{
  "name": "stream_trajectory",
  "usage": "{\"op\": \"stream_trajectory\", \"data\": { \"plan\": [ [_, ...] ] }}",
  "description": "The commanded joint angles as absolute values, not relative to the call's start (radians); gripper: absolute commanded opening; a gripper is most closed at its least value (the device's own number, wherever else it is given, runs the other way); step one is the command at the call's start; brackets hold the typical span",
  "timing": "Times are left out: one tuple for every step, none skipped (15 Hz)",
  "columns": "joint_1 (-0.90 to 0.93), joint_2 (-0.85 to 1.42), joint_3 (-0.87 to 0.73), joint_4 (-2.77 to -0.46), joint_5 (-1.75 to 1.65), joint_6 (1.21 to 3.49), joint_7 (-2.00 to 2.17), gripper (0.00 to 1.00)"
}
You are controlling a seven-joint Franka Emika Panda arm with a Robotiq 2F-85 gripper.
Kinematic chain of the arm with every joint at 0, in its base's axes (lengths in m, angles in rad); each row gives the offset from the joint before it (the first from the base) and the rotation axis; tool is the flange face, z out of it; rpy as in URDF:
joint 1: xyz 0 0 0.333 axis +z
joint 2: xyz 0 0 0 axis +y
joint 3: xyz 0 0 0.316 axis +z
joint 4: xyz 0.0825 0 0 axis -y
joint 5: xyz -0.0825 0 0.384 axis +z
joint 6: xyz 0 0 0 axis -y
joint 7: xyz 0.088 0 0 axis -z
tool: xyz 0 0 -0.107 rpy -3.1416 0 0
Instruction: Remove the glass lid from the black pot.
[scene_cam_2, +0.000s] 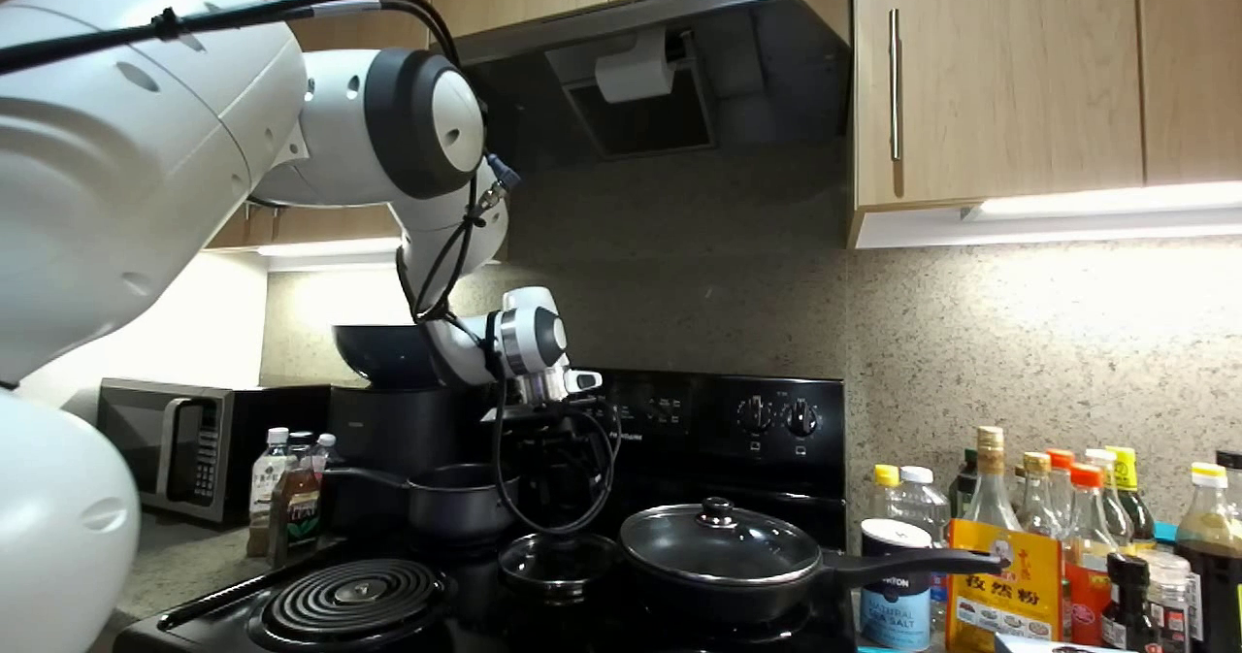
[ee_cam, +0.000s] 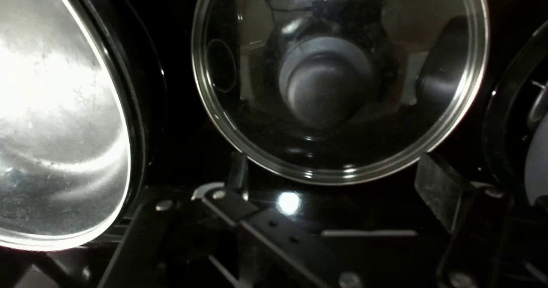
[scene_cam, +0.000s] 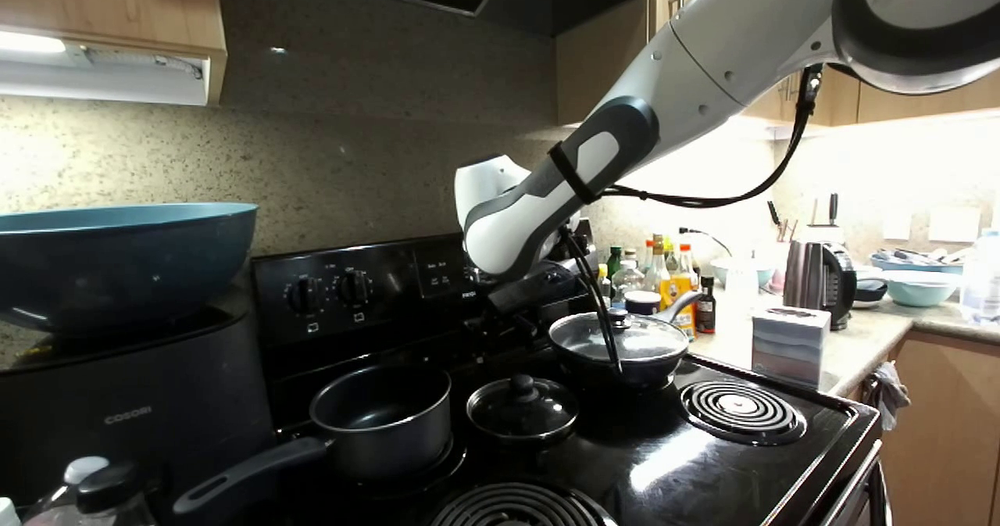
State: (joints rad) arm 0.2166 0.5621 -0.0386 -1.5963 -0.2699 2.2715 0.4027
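The black pot (scene_cam: 387, 449) stands on a back burner with its top open and its long handle out to the side; it also shows in an exterior view (scene_cam_2: 454, 517). The round glass lid (scene_cam: 522, 413) lies flat, knob up, on the stovetop between the pot and a covered pan. It also shows in an exterior view (scene_cam_2: 555, 566) and fills the upper middle of the wrist view (ee_cam: 325, 151). My gripper (ee_cam: 333, 168) is open and empty, with its fingertips apart near the lid's rim in the picture. Contact cannot be told. In both exterior views the fingers are dark and hard to see.
A pan with its own glass lid (scene_cam: 617, 354) stands beside the loose lid. Coil burners (scene_cam: 742, 406) lie in front. A large teal bowl (scene_cam: 125, 264) sits on a black appliance (scene_cam: 141, 424). Bottles (scene_cam_2: 1087, 507) and a salt can (scene_cam_2: 895, 585) crowd the counter. A range hood (scene_cam_2: 640, 61) hangs above.
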Motion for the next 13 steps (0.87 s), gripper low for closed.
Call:
{"op": "stream_trajectory", "data": {
  "plan": [
    [0.225, 0.554, -0.043, -1.594, -0.266, 2.270, 0.400, 1.00],
    [0.229, 0.547, -0.042, -1.594, -0.266, 2.269, 0.400, 1.00],
    [0.230, 0.542, -0.041, -1.594, -0.267, 2.268, 0.401, 1.00],
    [0.231, 0.541, -0.041, -1.594, -0.267, 2.267, 0.401, 1.00],
    [0.230, 0.541, -0.041, -1.594, -0.267, 2.267, 0.401, 1.00],
    [0.230, 0.541, -0.041, -1.594, -0.267, 2.267, 0.401, 1.00],
    [0.230, 0.541, -0.041, -1.595, -0.267, 2.267, 0.401, 1.00],
    [0.230, 0.541, -0.041, -1.594, -0.267, 2.267, 0.401, 1.00],
    [0.230, 0.541, -0.041, -1.595, -0.267, 2.267, 0.401, 1.00],
    [0.230, 0.541, -0.041, -1.595, -0.267, 2.267, 0.401, 1.00],
    [0.230, 0.541, -0.041, -1.595, -0.267, 2.267, 0.401, 1.00],
    [0.230, 0.541, -0.041, -1.595, -0.267, 2.267, 0.401, 1.00],
    [0.230, 0.541, -0.041, -1.595, -0.267, 2.267, 0.401, 1.00]
  ]
}}
